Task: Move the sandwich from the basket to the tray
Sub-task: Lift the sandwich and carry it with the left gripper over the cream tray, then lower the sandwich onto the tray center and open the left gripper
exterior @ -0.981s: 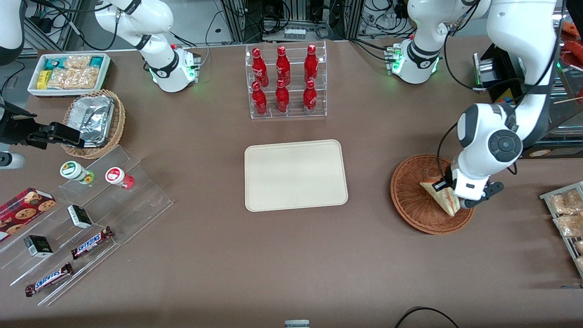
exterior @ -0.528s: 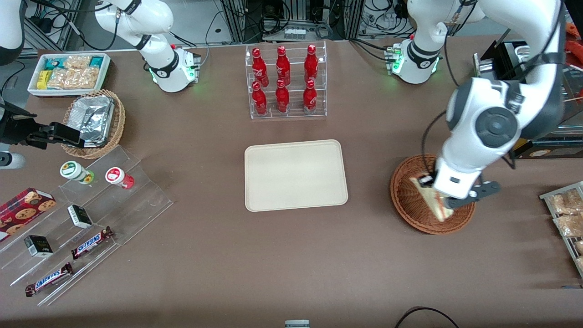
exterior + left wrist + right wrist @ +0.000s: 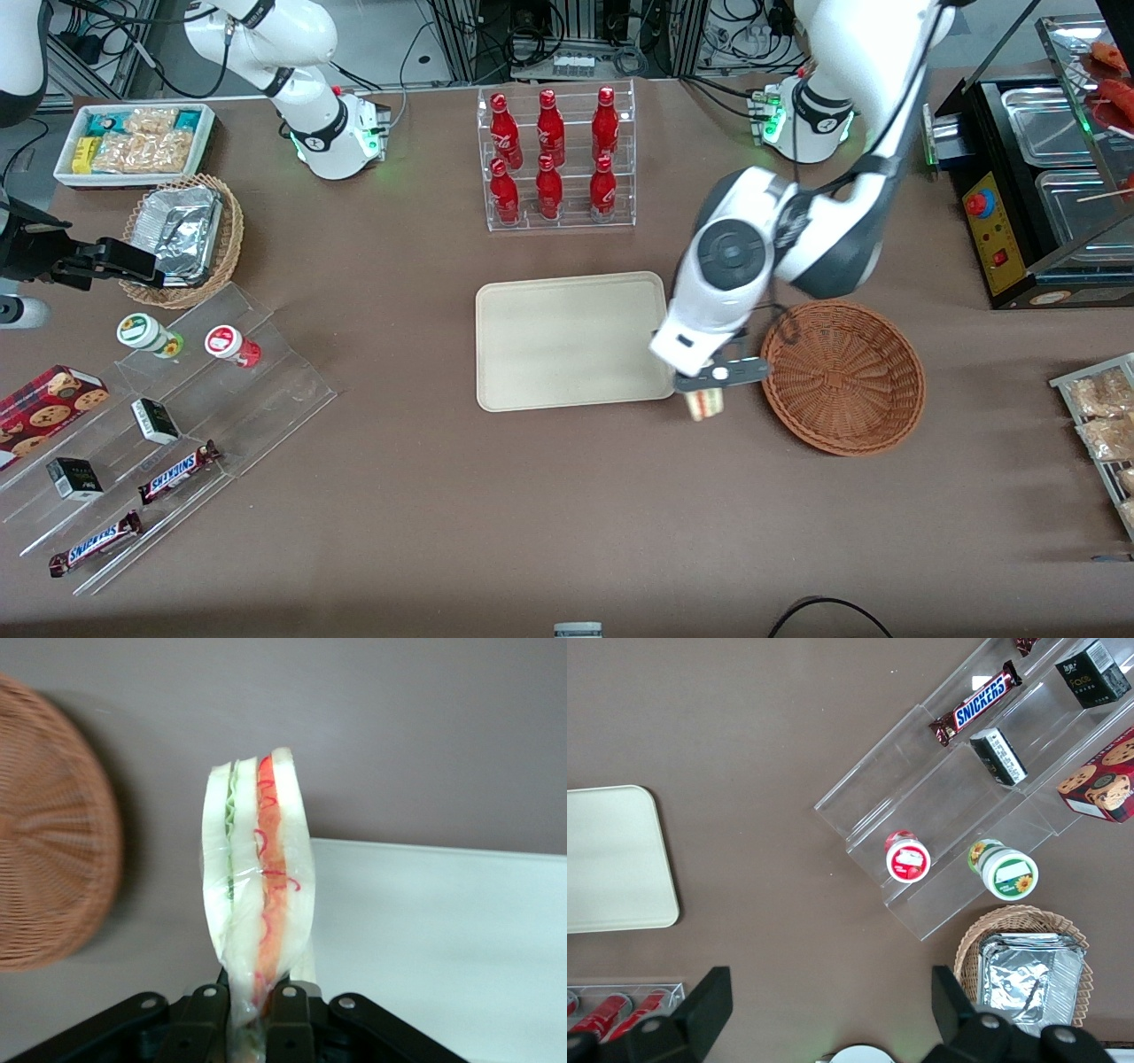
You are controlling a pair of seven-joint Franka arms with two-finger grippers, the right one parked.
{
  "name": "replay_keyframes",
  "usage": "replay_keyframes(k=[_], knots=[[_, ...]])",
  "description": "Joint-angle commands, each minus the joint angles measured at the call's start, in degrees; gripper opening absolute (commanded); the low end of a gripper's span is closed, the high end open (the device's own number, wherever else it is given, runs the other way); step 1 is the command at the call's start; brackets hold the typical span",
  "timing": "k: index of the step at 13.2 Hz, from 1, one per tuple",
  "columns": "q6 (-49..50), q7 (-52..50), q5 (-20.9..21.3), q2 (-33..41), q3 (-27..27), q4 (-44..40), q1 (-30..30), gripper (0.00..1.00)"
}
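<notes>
**Sandwich out of the basket, nearly at the tray**

Since a second ago the hand (image 3: pixel 706 390) has carried the sandwich (image 3: pixel 705 404) out of the basket (image 3: pixel 842 377), which now sits empty. It hangs above the bench (image 3: pixel 567 514) between basket and tray (image 3: pixel 574 341), just beside the tray's nearer corner, fingers (image 3: pixel 205 1014) clamped on the wedge's end, filling edge outward. The carry is half done, I reckon; next comes a short move over the rim, then lowering. Farther off, the tray's surface lies bare, with the bottle rack (image 3: pixel 555 158) well apart.
</notes>
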State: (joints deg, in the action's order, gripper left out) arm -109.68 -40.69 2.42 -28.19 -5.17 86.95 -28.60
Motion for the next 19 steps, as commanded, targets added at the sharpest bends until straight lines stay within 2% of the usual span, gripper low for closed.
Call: replay_keyframes(k=[1, 10, 19], knots=[[-1.5, -0.1, -1.1, -4.6, 0.7, -4.8, -2.8, 0.0], [-13.5, -2.5, -2.2, -10.8, -0.5, -4.8, -8.8, 0.0], [-13.8, -2.6, -2.2, -13.9, -0.5, -3.6, -12.7, 0.0]])
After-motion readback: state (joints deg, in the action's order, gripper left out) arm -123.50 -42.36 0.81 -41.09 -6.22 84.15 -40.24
